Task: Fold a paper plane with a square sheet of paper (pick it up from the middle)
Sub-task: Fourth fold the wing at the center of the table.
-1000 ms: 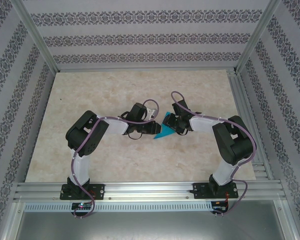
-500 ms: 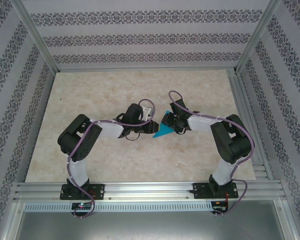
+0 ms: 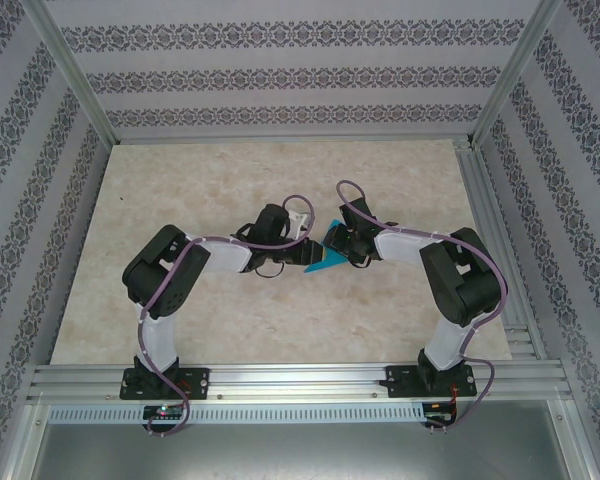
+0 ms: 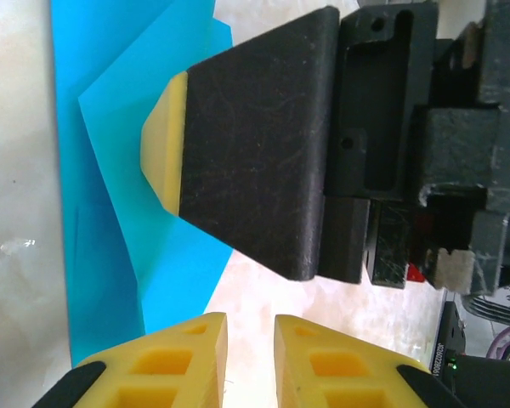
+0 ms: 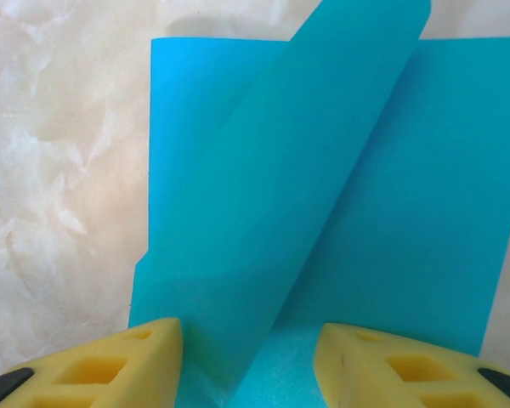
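Note:
The square sheet of paper (image 3: 318,263) lies partly folded on the table between the two grippers, teal-blue with creases (image 4: 110,170). In the right wrist view one flap (image 5: 280,195) stands up off the flat sheet (image 5: 425,221). My right gripper (image 5: 251,336) is open, its yellow fingertips wide apart and low over the paper on either side of the flap's base (image 3: 337,248). One of its fingers (image 4: 255,144) rests on the paper in the left wrist view. My left gripper (image 4: 251,327) sits just off the paper's edge (image 3: 302,250), jaws a narrow gap apart, holding nothing.
The marble-patterned table (image 3: 200,180) has free room all round the paper. Aluminium frame rails (image 3: 280,380) run along the near edge and the right side (image 3: 485,220). Patterned walls enclose the back and sides.
The left arm has shifted a little and its gripper has risen slightly. The right gripper has stayed on the paper, and less of the sheet shows from above.

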Robot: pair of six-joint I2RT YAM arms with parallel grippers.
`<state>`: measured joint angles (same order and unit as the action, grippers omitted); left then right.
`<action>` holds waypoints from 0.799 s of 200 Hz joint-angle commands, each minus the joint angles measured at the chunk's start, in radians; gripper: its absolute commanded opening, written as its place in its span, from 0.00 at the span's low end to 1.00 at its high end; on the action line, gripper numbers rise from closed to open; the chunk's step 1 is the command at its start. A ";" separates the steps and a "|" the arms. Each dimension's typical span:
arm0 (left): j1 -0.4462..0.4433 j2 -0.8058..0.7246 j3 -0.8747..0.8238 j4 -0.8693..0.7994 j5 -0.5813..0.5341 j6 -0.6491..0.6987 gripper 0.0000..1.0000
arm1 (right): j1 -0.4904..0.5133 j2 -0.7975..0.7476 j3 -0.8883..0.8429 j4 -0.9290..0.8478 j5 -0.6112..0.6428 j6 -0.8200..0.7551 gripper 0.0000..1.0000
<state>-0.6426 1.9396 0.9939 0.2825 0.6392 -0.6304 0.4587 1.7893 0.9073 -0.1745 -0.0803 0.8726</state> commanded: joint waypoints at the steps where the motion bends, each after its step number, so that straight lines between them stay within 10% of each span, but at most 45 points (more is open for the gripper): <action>1: -0.006 0.024 0.039 -0.063 0.003 0.034 0.23 | 0.001 0.170 -0.103 -0.211 0.076 0.014 0.50; 160: -0.005 0.053 0.067 -0.178 -0.106 0.041 0.16 | -0.001 0.180 -0.113 -0.211 0.086 0.023 0.48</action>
<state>-0.6426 1.9724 1.0393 0.1413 0.5503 -0.6071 0.4583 1.7897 0.9070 -0.1749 -0.0780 0.8810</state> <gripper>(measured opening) 0.165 0.484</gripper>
